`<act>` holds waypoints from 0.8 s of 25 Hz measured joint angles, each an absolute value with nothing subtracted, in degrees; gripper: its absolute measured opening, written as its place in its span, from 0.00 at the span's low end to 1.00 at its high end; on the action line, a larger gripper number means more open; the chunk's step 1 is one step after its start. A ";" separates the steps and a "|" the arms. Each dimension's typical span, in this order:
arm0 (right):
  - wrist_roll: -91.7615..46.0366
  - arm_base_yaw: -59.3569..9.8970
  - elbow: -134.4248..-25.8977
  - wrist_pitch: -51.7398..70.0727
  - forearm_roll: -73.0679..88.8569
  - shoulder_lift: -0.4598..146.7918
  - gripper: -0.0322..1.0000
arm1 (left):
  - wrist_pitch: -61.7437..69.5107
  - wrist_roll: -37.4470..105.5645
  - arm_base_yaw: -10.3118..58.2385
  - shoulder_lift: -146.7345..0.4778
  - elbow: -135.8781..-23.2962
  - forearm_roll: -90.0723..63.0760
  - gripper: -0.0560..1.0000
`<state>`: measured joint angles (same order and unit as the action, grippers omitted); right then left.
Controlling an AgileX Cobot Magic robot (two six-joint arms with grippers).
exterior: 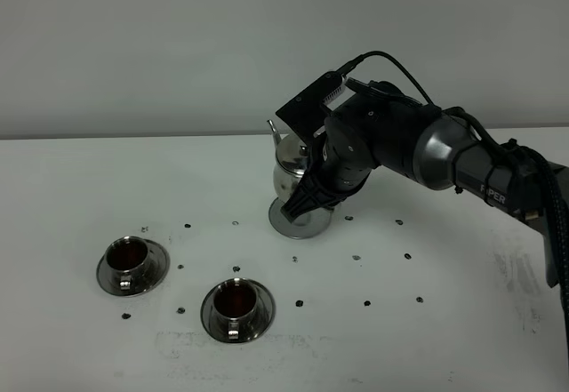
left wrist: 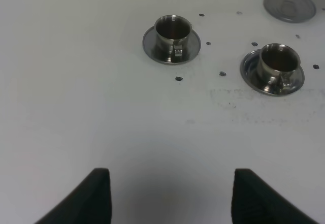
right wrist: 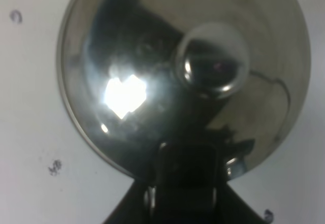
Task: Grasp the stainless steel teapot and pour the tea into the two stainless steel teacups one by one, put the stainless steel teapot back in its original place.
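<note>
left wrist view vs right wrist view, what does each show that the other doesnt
Only the left wrist view shows the two teacups on their saucers, dark liquid inside, and the bare steel disc with nothing resting on it. Only the right wrist view shows the teapot close up, with its lid knob and the right gripper shut on it. Both show the white table and its small dark marks.

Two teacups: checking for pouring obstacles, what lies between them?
Only bare white table between the two teacups, besides a few small dark marks, in the left wrist view.
</note>
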<state>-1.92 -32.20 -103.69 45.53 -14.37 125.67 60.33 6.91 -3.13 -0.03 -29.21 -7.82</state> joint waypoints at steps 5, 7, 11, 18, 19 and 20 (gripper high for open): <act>-1.96 -32.16 -103.69 45.09 -13.82 126.90 0.22 | 60.33 6.85 -3.13 -0.03 -29.21 -7.82 0.59; -1.96 -32.16 -103.69 44.58 -13.83 127.32 0.22 | 60.33 6.85 -3.13 -0.03 -29.21 -7.82 0.59; -1.96 -32.16 -103.71 43.85 -13.76 128.61 0.22 | 60.33 6.85 -3.13 -0.03 -29.21 -7.82 0.59; -1.96 -32.16 -103.71 43.28 -13.87 130.21 0.22 | 60.33 6.85 -3.13 -0.03 -29.21 -7.82 0.59; -1.96 -32.16 -103.71 43.11 -13.87 130.24 0.22 | 60.33 6.85 -3.13 -0.03 -29.21 -7.82 0.59; -1.96 -32.16 -103.71 43.04 -13.87 130.24 0.22 | 60.33 6.85 -3.13 -0.03 -29.21 -7.82 0.59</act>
